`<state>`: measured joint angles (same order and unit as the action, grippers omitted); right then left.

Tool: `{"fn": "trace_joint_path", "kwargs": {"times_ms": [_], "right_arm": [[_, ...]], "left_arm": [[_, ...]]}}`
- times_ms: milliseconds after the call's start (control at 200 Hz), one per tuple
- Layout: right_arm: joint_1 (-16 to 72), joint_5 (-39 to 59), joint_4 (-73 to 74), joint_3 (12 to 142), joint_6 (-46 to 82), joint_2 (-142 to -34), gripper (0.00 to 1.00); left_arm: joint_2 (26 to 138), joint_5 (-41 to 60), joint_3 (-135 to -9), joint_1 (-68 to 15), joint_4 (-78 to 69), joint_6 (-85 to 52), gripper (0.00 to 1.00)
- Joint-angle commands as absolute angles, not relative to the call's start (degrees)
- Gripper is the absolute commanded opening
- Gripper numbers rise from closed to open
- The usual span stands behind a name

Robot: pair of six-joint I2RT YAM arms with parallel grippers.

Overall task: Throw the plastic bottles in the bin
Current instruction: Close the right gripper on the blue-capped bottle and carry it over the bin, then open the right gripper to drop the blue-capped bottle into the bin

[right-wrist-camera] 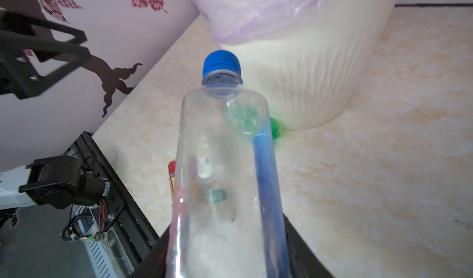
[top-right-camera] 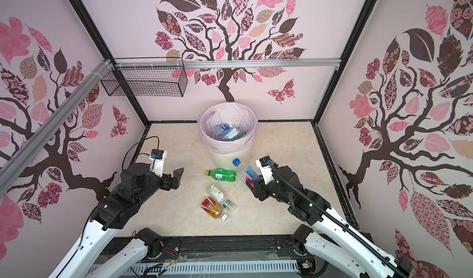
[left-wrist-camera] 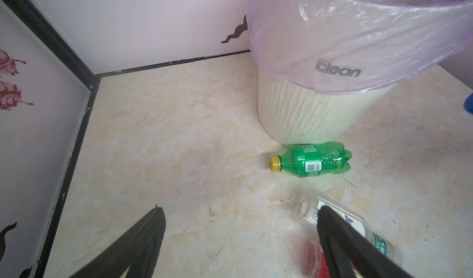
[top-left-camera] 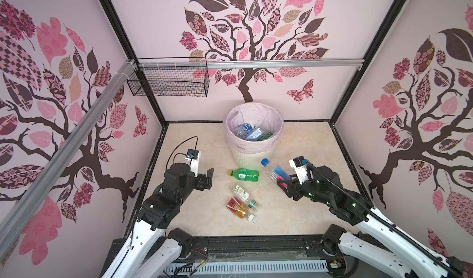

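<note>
My right gripper [top-left-camera: 282, 183] is shut on a clear bottle with a blue cap [top-left-camera: 275, 173] [right-wrist-camera: 225, 161], held off the floor in front of the bin [top-left-camera: 245, 159] [right-wrist-camera: 307, 72], cap towards it. The bin, cream, ribbed and lined with a pink bag, holds several bottles [top-left-camera: 250, 132]. A green bottle [top-left-camera: 244, 174] [left-wrist-camera: 314, 160] lies on the floor at the bin's foot. Nearer the front lie a clear bottle [top-left-camera: 242, 192], an amber one with a red label [top-left-camera: 236, 207] and a small clear one [top-left-camera: 253, 204]. My left gripper [top-left-camera: 210, 178] [left-wrist-camera: 239, 207] hovers open and holds nothing, left of the green bottle.
A black wire mesh basket [top-left-camera: 169, 80] hangs on the back wall at upper left, under an aluminium rail [top-left-camera: 256, 63]. Papered walls close in the marbled floor [top-left-camera: 307, 212] on three sides. A black frame [top-left-camera: 256, 246] runs along the front edge.
</note>
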<state>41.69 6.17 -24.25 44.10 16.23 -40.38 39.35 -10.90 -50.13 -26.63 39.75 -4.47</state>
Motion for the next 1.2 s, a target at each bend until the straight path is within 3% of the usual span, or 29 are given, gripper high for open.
{"fn": "trace_joint_path", "kwargs": {"times_ms": [0, 230, 430, 560, 705, 850, 915, 1196], "right_arm": [[41.6, 6.9, -24.2, 47.5, 15.1, -38.7, 0.51], [41.6, 2.9, -25.9, 48.8, 15.2, -35.4, 0.51], [41.6, 1.0, -25.8, 52.6, 14.5, -39.6, 0.51], [41.3, 0.6, -22.1, 60.8, 10.6, -48.1, 0.49], [36.8, 6.6, -22.0, 79.3, 6.5, -67.5, 0.47], [34.2, 11.5, -31.3, 100.7, 4.5, -87.3, 0.76], [34.2, 11.8, -35.2, 106.5, 4.1, -91.7, 0.82], [34.1, 7.8, -29.3, 94.2, 4.0, -80.7, 0.92]], "left_arm": [[39.5, -11.0, -49.4, -26.5, 38.3, -3.9, 0.96], [40.4, -11.5, -49.8, -26.5, 38.3, -4.3, 0.95], [41.6, -9.7, -50.1, -26.5, 37.3, -4.1, 0.95], [42.1, -8.2, -51.4, -26.5, 38.1, -3.0, 0.95], [41.8, -4.6, -52.0, -26.5, 38.9, -2.5, 0.95], [40.9, -0.6, -53.3, -26.5, 41.3, -2.0, 0.95], [40.6, 0.6, -54.5, -26.4, 42.4, -0.7, 0.96], [46.1, 11.5, -60.5, -26.5, 47.3, 10.0, 0.95]]}}
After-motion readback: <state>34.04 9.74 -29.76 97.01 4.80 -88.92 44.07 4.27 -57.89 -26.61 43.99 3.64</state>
